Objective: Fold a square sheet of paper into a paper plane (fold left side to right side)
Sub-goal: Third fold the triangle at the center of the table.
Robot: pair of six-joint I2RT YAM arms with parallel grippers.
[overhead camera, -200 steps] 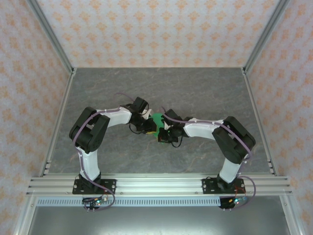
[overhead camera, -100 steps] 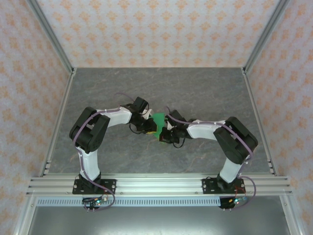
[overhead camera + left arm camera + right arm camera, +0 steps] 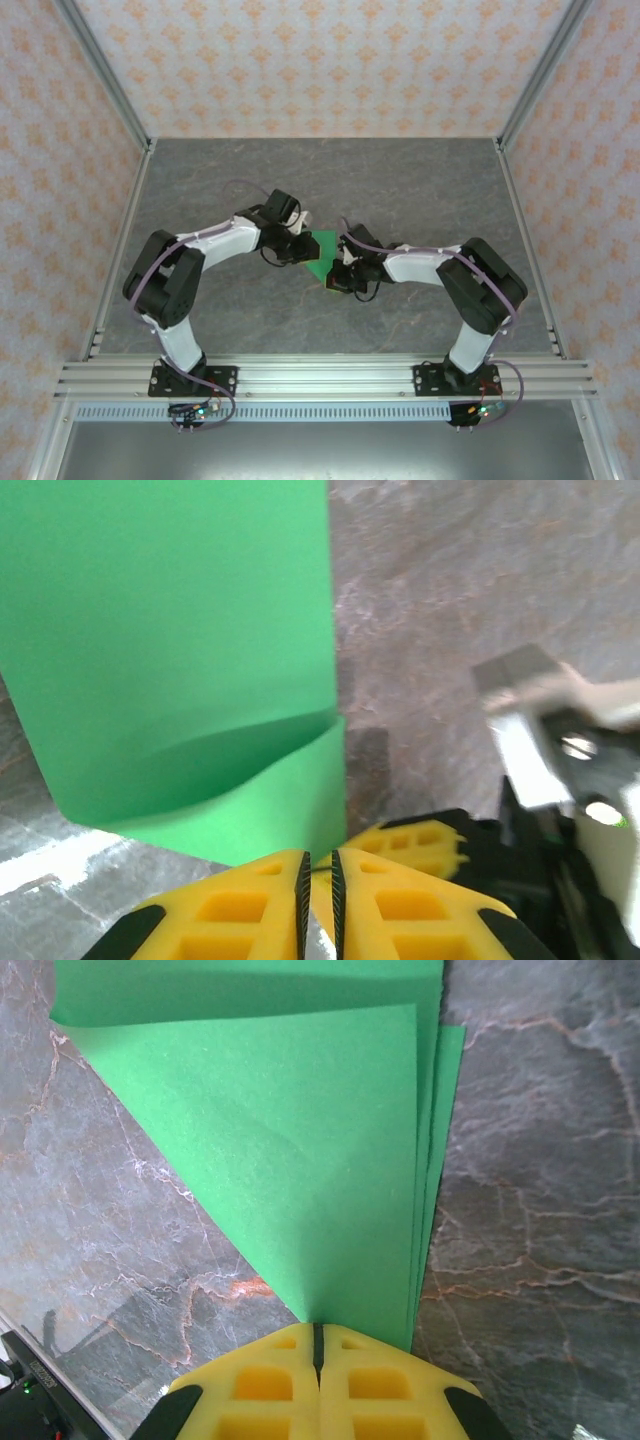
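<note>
Top external: green paper (image 3: pixel 322 250) central on worktop (image 3: pixel 420 180).
Left gripper (image 3: pixel 318 858) jaws slightly apart above its curled edge; right gripper (image 3: pixel 317 1328) jaws together at its corner.

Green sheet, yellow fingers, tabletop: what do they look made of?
Sheet: thin matte paper by the look; it holds sharp creases and lies in layers.
Fingers: yellow plastic or rubber, unclear which; moulded hollow pockets.
Tabletop: grey stone-look surface with pale veins, possibly printed laminate.
</note>
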